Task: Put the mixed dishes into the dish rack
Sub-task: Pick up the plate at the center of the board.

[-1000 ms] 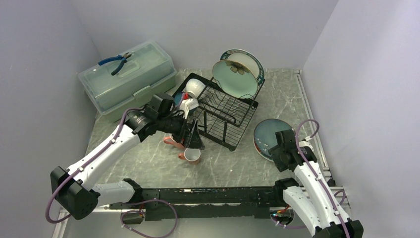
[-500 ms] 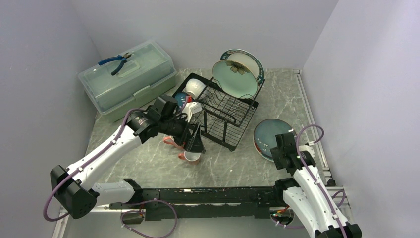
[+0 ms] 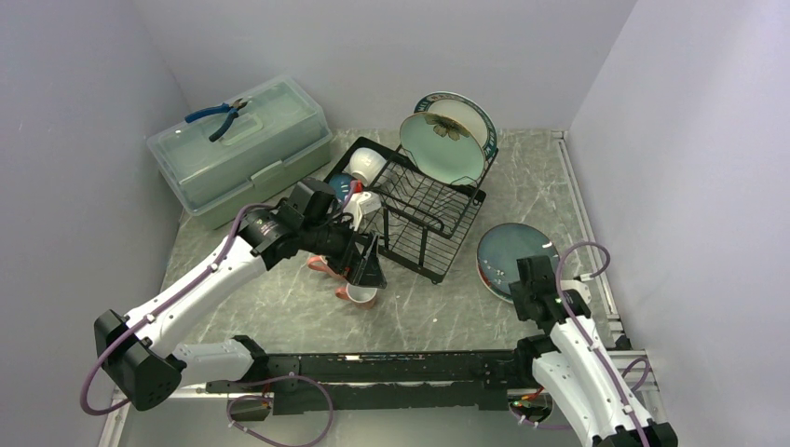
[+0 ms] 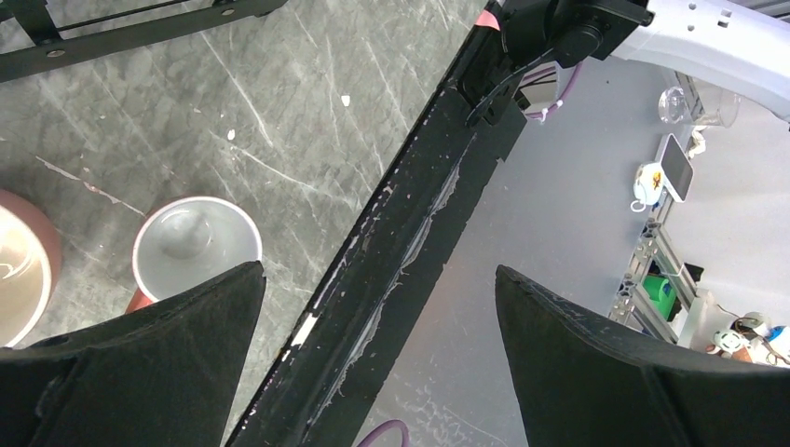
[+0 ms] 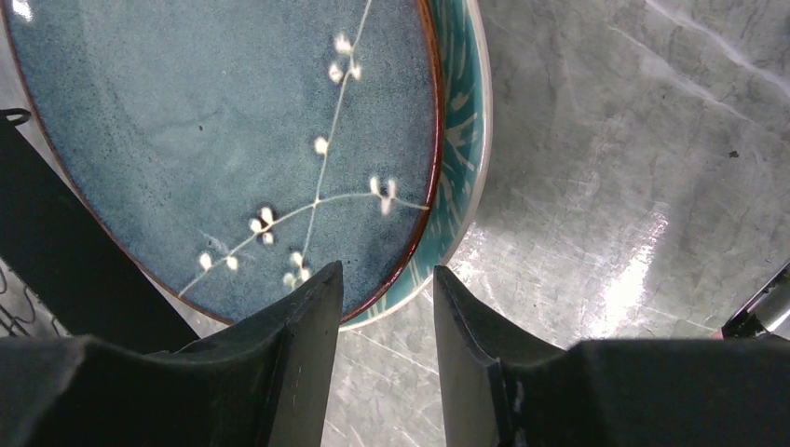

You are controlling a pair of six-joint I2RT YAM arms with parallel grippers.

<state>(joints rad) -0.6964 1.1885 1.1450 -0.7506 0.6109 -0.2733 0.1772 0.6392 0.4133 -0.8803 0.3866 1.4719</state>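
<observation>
The black wire dish rack (image 3: 424, 212) holds a pale green floral plate (image 3: 443, 149) and a white teal-rimmed plate (image 3: 469, 112) upright at its far end, and a white cup and a blue dish at its left end. My left gripper (image 3: 366, 264) is open wide above a pink mug (image 3: 360, 294), which shows with a white inside in the left wrist view (image 4: 196, 244). A second pink mug (image 3: 320, 265) lies beside it. My right gripper (image 5: 387, 275) is open and empty at the near rim of a dark teal plate (image 5: 233, 121) stacked on a teal-patterned plate (image 5: 463, 140).
A translucent pale green lidded box (image 3: 240, 149) with blue pliers (image 3: 216, 115) on top stands at the back left. The black rail (image 3: 401, 365) runs along the near edge. Grey walls close in the left, the back and the right.
My left gripper moved a little right and lower over the pink mug. My right arm moved a little lower at the near rim of the stacked plates.
</observation>
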